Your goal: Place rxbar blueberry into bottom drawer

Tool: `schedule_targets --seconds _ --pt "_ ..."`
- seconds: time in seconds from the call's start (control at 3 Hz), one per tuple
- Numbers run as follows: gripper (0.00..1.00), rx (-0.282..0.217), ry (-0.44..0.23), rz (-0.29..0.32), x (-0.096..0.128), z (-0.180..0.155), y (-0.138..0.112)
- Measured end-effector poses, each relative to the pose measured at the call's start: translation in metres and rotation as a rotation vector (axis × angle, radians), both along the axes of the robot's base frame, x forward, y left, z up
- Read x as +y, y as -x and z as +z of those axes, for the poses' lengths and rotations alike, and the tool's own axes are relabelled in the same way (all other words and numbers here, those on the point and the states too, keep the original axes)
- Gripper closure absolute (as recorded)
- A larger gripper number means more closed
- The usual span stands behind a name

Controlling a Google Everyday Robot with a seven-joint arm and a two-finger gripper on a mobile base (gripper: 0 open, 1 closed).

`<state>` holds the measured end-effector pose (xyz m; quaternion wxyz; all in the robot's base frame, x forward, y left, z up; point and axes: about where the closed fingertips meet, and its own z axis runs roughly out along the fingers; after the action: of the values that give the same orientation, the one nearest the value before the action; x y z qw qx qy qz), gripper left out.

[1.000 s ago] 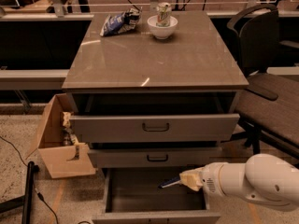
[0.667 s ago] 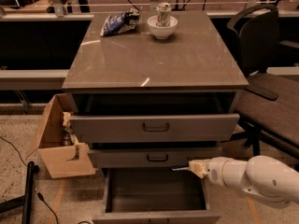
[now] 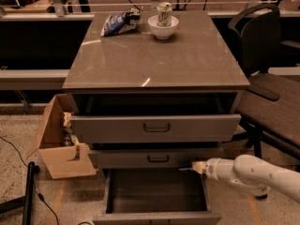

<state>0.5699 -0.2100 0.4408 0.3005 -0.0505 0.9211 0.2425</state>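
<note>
The bottom drawer [image 3: 154, 217] of the grey cabinet is pulled open, and its dark interior shows nothing I can make out. The rxbar blueberry is most likely the thin item partly visible in my gripper. My gripper [image 3: 187, 168] is at the end of the white arm [image 3: 248, 172] that reaches in from the lower right. It sits at the drawer's upper right corner, just below the middle drawer [image 3: 157, 158], above the open cavity.
The top drawer [image 3: 154, 128] is pulled partly out. On the cabinet top [image 3: 154, 60] lie a blue-and-white chip bag [image 3: 121, 21] and a white bowl [image 3: 163, 29] holding a can [image 3: 164, 12]. An open cardboard box [image 3: 56, 144] stands on the left, a black chair [image 3: 267, 46] on the right.
My gripper has moved down and to the right, from above the bottom drawer's cavity to its upper right corner. The drawers have not moved.
</note>
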Motion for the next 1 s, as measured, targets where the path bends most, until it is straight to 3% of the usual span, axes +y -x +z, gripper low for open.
schedule_targets --seconds 0.33,0.67,1.0 --pt "1.0 0.125 -0.03 -0.003 0.006 -0.071 -0.01" --pt "1.0 0.167 -0.038 0.026 0.023 -0.11 -0.045" --pt "1.0 0.169 -0.039 0.026 0.023 -0.11 -0.043"
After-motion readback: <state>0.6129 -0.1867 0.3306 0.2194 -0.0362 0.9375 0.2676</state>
